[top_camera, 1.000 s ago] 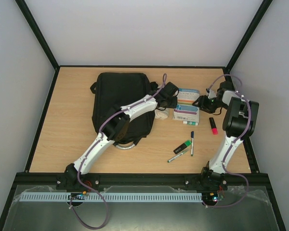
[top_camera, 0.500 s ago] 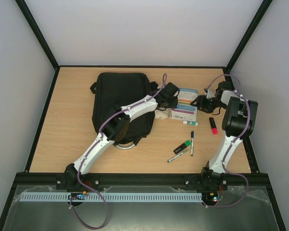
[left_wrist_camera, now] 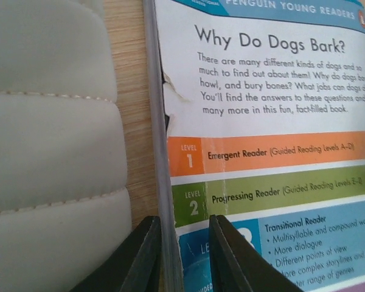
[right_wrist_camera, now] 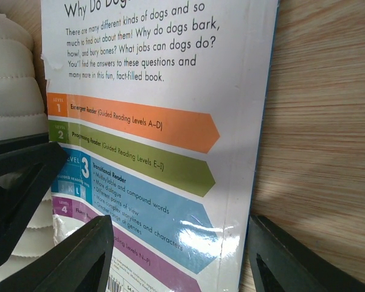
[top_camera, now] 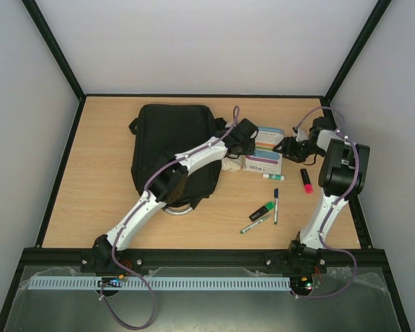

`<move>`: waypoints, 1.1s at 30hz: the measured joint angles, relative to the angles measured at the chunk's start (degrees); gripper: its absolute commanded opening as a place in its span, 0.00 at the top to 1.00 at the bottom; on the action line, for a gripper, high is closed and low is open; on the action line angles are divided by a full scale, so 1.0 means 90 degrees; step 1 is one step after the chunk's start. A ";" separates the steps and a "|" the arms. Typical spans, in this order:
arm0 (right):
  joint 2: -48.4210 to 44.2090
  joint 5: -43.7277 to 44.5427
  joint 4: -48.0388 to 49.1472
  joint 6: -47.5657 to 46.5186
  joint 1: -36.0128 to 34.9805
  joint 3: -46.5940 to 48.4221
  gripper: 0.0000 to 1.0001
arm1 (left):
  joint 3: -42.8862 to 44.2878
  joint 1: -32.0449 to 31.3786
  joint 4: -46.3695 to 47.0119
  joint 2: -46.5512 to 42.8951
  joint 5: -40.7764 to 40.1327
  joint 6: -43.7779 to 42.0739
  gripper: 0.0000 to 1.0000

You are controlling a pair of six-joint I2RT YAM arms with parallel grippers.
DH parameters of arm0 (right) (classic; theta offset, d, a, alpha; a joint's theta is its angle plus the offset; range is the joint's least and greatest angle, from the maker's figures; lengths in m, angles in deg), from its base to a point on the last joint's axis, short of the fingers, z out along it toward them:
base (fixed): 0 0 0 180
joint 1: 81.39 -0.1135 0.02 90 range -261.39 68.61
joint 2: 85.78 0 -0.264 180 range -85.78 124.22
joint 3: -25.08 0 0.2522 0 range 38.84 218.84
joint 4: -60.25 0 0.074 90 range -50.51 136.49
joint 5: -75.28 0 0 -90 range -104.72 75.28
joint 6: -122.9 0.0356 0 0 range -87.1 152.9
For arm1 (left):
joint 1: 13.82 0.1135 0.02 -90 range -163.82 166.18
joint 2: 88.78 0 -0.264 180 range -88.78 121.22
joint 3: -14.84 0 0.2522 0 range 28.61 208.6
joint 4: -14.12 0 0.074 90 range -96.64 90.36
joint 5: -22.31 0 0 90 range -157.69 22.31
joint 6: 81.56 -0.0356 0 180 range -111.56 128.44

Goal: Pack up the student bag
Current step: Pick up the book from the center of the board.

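The black student bag (top_camera: 169,142) lies flat at the back left of the table, its grey loop handle (top_camera: 180,209) towards me. My left arm reaches across it. My left gripper (top_camera: 246,152) (left_wrist_camera: 182,222) has its fingers narrowly apart astride the left edge of a "Why Do Dogs Bark?" book (top_camera: 265,163) (left_wrist_camera: 274,121) (right_wrist_camera: 146,121); a strip of cover shows inside the gap. My right gripper (top_camera: 285,147) (right_wrist_camera: 181,222) is wide open astride the book's right edge.
A white quilted pouch (top_camera: 232,164) (left_wrist_camera: 48,152) (right_wrist_camera: 12,103) lies between bag and book. Bare table lies just behind the book. A pink highlighter (top_camera: 306,181), a green highlighter (top_camera: 265,207) and pens (top_camera: 276,204) lie at the front right.
The book has slid a little to the left, towards the left gripper, and my right gripper has moved left with it. The left arm has barely moved.
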 measured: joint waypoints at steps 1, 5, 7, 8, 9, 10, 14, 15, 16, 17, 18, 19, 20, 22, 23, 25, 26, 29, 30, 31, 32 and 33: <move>0.0002 -0.0002 0.0000 0.0000 0.0000 0.0000 0.40 | 0.0024 0.0002 -0.0002 0.0034 -0.0041 0.0019 0.87; 0.0061 -0.0138 -0.0041 -0.0007 0.0005 0.0044 0.40 | 0.0068 0.0002 -0.0017 0.0104 -0.0282 0.0024 0.98; 0.0104 -0.0311 -0.0085 -0.0027 0.0024 0.0083 0.40 | 0.0092 0.0007 -0.0027 0.0109 -0.0359 0.0029 0.98; 0.0129 -0.0430 -0.0107 -0.0034 0.0039 0.0095 0.40 | 0.0092 0.0007 -0.0032 0.0109 -0.0408 0.0029 0.98; 0.0155 -0.0532 -0.0131 -0.0041 0.0049 0.0102 0.40 | 0.0092 0.0007 -0.0039 0.0109 -0.0444 0.0024 0.98; 0.0199 -0.0675 -0.0158 -0.0049 0.0066 0.0109 0.40 | 0.0092 0.0005 -0.0049 0.0109 -0.0486 0.0015 0.98; 0.0325 -0.1311 -0.0223 -0.0046 0.0121 0.0131 0.41 | 0.0092 0.0017 -0.0107 0.0109 -0.0568 -0.0046 0.98; 0.0325 -0.1462 -0.0226 -0.0046 0.0129 0.0131 0.41 | 0.0092 0.0032 -0.0117 0.0109 -0.0576 -0.0053 0.98; 0.0318 -0.1605 -0.0221 -0.0046 0.0134 0.0134 0.41 | 0.0090 0.0049 -0.0126 0.0109 -0.0593 -0.0061 0.98; 0.0299 -0.1773 -0.0214 -0.0046 0.0141 0.0138 0.41 | 0.0090 0.0063 -0.0134 0.0109 -0.0607 -0.0063 0.98; 0.0282 -0.1919 -0.0209 -0.0044 0.0148 0.0141 0.41 | 0.0090 0.0078 -0.0138 0.0109 -0.0614 -0.0066 0.98; 0.0253 -0.2067 -0.0192 -0.0044 0.0153 0.0141 0.41 | 0.0085 0.0087 -0.0141 0.0109 -0.0624 -0.0066 0.98; 0.0216 -0.2205 -0.0168 -0.0029 0.0153 0.0141 0.41 | 0.0078 0.0095 -0.0138 0.0109 -0.0627 -0.0066 0.98; 0.0109 -0.2548 -0.0129 0.0007 0.0131 0.0141 0.42 | 0.0073 0.0097 -0.0109 0.0107 -0.0607 -0.0063 0.98; 0.0056 -0.2664 -0.0104 0.0051 0.0090 0.0141 0.42 | 0.0051 0.0092 -0.0075 0.0109 -0.0610 -0.0063 0.98; -0.0024 -0.2810 -0.0053 0.0134 -0.0002 0.0138 0.43 | 0.0036 0.0092 -0.0039 0.0107 -0.0580 -0.0056 0.98; -0.0053 -0.2824 0.0000 0.0204 -0.0051 0.0131 0.43 | 0.0010 0.0092 0.0007 0.0102 -0.0554 -0.0046 0.98; -0.0063 -0.2803 0.0143 0.0391 -0.0136 0.0104 0.48 | -0.0148 0.0095 0.0194 0.0046 -0.0471 -0.0015 0.98; -0.0063 -0.2778 0.0182 0.0469 -0.0151 0.0080 0.53 | -0.0206 0.0100 0.0245 0.0024 -0.0437 0.0000 0.98; -0.0063 -0.2747 0.0206 0.0549 -0.0158 0.0070 0.59 | -0.0243 0.0102 0.0289 0.0010 -0.0408 0.0015 0.98; -0.0058 -0.2710 0.0228 0.0583 -0.0160 0.0068 0.64 | -0.0270 0.0104 0.0321 -0.0002 -0.0391 0.0034 0.98; -0.0058 -0.2669 0.0262 0.0678 -0.0160 0.0061 0.69 | -0.0289 0.0104 0.0350 -0.0007 -0.0379 0.0056 0.98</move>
